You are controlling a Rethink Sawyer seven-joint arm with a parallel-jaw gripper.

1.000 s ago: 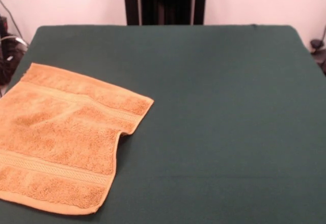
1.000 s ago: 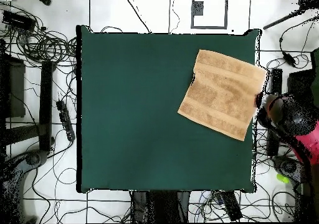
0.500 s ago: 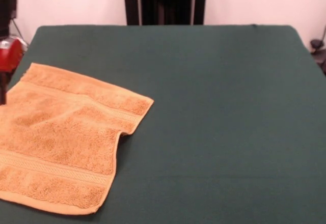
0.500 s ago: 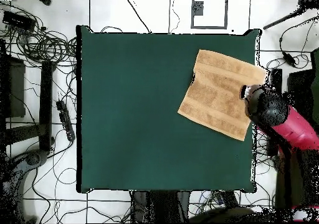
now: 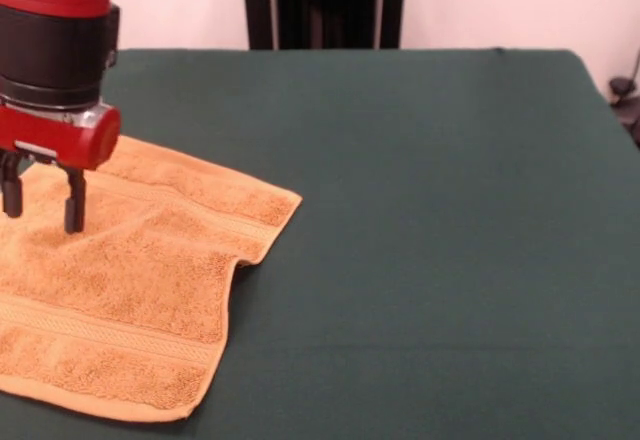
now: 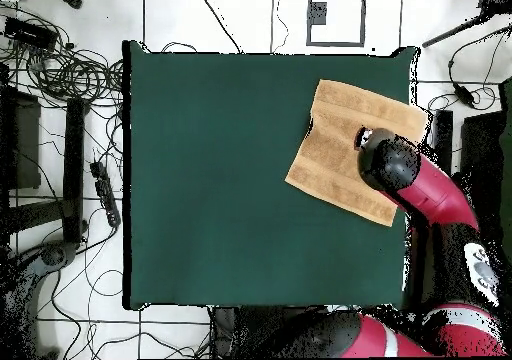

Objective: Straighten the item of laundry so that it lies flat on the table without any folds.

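The orange-tan towel (image 5: 130, 270) lies at the left of the green table (image 5: 430, 210), running past the picture's left edge. Its right edge is tucked under in a small fold near the middle (image 5: 240, 260), and the surface is rumpled. My gripper (image 5: 43, 205) is open and empty, fingers pointing down over the towel's far left part; I cannot tell whether the tips touch it. In the overhead view the towel (image 6: 340, 146) sits at the table's (image 6: 220, 176) upper right corner, and the red and black arm (image 6: 392, 166) covers its right part and hides the gripper.
The black pedestal (image 5: 325, 5) stands behind the table's far edge. Cables and gear (image 6: 70, 76) lie on the floor around the table. The towel's edge lies close to the table's side edge (image 6: 410, 126).
The arm has swung in from beside the table and now hangs over the towel, with the gripper open. The towel has not moved.
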